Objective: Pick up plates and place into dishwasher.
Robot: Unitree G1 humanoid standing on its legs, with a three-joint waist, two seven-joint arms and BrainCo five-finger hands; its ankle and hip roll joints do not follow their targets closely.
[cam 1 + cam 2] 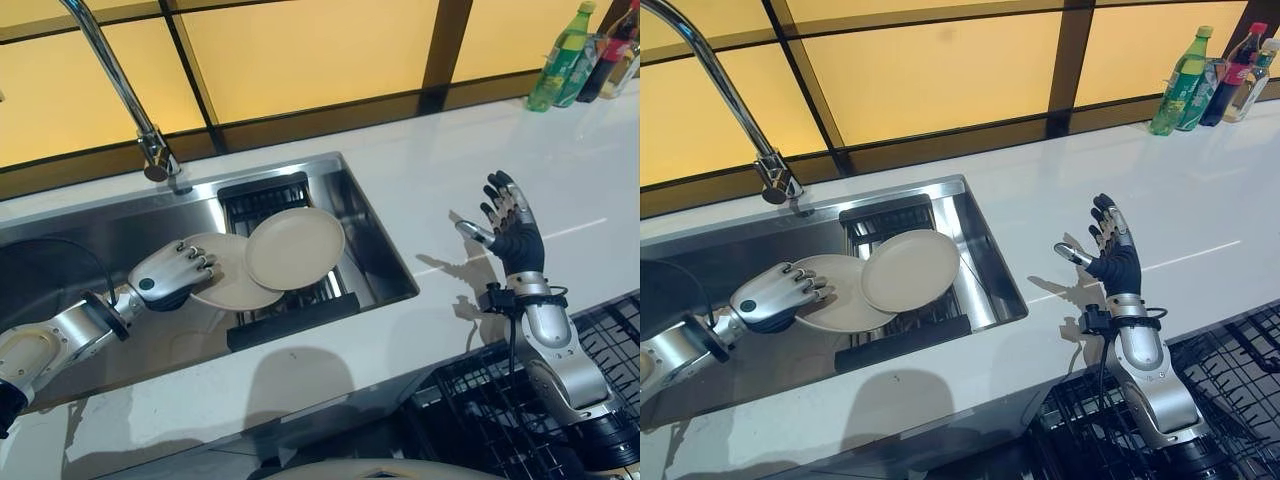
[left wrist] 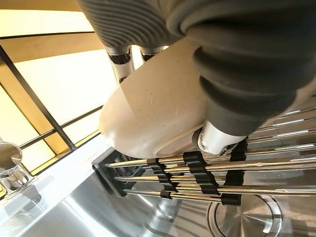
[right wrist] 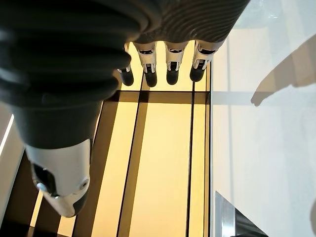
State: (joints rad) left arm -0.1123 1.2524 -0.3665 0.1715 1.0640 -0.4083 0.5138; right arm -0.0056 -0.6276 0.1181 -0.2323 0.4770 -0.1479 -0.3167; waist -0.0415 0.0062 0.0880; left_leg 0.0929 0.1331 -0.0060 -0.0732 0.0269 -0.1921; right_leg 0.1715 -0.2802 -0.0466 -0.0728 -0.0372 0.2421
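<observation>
— Where are the plates?
— Two round beige plates overlap on the black wire rack (image 1: 285, 315) in the steel sink (image 1: 370, 235); the left hand (image 1: 172, 277) clamps the lower beige plate (image 1: 225, 280) under the upper beige plate (image 1: 296, 247).
— The right hand (image 1: 512, 225)?
— Fingers spread, above the white counter's (image 1: 440, 180) middle.

Your two head eyes look down from above and share the sink (image 1: 350, 215) and counter (image 1: 1200, 200), while your left wrist camera sits tight against a plate (image 2: 158, 118) and your right wrist one faces the counter's back.
</observation>
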